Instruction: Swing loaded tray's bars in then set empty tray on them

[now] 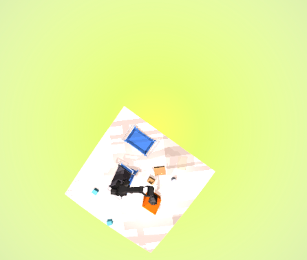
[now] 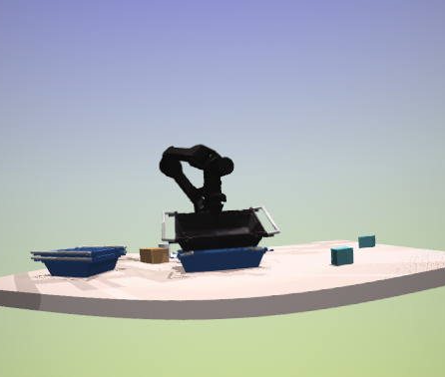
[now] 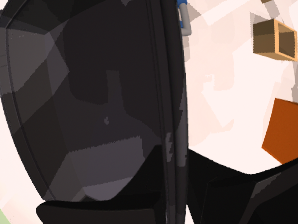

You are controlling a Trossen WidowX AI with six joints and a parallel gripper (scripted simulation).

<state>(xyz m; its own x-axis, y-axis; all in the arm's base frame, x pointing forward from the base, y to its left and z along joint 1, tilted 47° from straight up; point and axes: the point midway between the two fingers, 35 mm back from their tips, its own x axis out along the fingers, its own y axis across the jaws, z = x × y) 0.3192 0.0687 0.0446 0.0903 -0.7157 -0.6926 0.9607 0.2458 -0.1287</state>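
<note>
2 small teal blocks (image 1: 95, 191) (image 2: 342, 255) sit well apart nr the table's edge, & an orange block (image 1: 149, 205) (image 3: 282, 131) is partly hidden in top view. Tan box (image 1: 160, 170) lies nr a smaller open tan box (image 1: 151, 180) (image 3: 274, 40), w/ a small grey thing (image 1: 173, 178) (image 2: 164, 246) off to one side
</note>
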